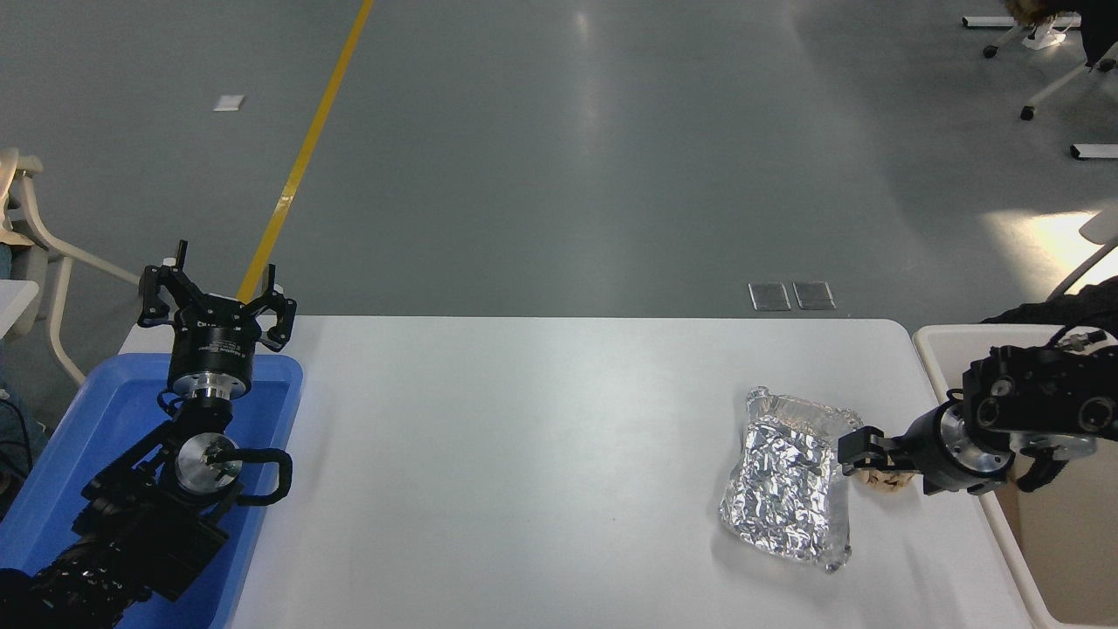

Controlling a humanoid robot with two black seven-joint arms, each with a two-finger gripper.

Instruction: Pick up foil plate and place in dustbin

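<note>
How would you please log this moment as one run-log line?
phase: reach | right gripper: low at foil plate right rim, over paper ball | plate: on table | dustbin: right of table | left gripper: parked over blue tray

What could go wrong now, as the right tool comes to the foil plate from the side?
1. The right tool sits at the foil plate's right rim, directly over the crumpled paper ball; it might grab or drag the ball too.
2. The foil looks thin and crinkled; a pinch on the rim may bend it and let it slip before reaching the dustbin.
</note>
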